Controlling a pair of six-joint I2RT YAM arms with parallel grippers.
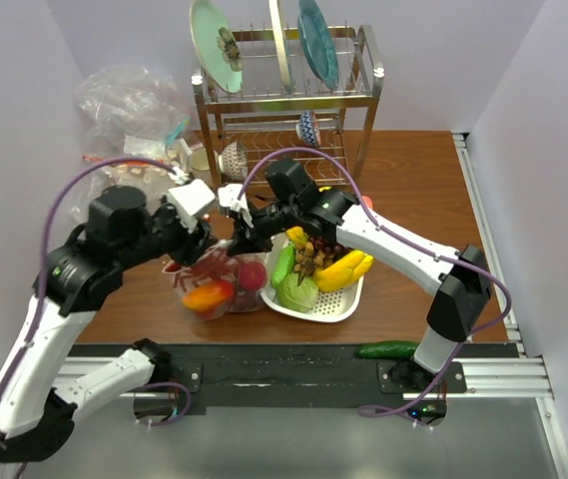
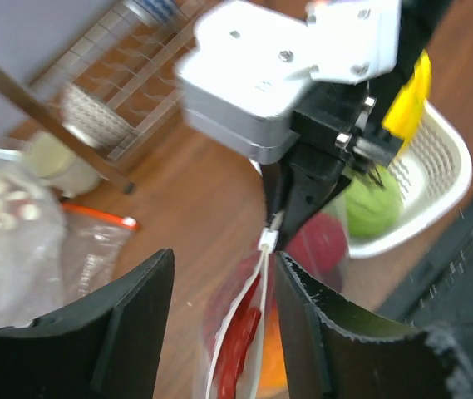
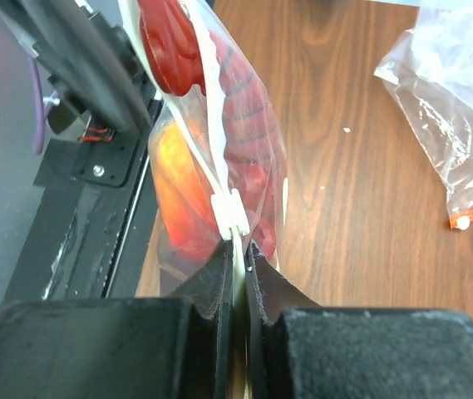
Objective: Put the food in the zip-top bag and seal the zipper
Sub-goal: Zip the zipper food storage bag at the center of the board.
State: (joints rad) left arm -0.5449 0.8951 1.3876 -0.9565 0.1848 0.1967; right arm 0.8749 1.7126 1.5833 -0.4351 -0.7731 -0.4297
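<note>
- The right claw (image 3: 236,247) clamps the zipper (image 3: 214,141); the left claw (image 2: 224,262) stands apart astride it.
- The zip-top bag (image 1: 219,289), food (image 3: 169,41) inside, hangs from the right claw above the bench (image 1: 413,180); its weight may pull the strip free, leaving the mouth unsealed.

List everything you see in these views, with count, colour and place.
Zip-top bag: one, clear, above the centre of the table.
Food: several pieces, red and orange, inside that bag.
Tray: one, white, right of the bag.
Bananas: one bunch, yellow, in tray.
Cabbage: one, pale green, in tray.
Cucumber: one, dark green, at the near edge.
Dish rack: one, metal, table's back, holding plates and bowls.
Bulky bag: one, clear with orange strips, back left.
Left claw: one, black, open astride the bag's top edge.
Right claw: one, black, shut on the zipper.
</note>
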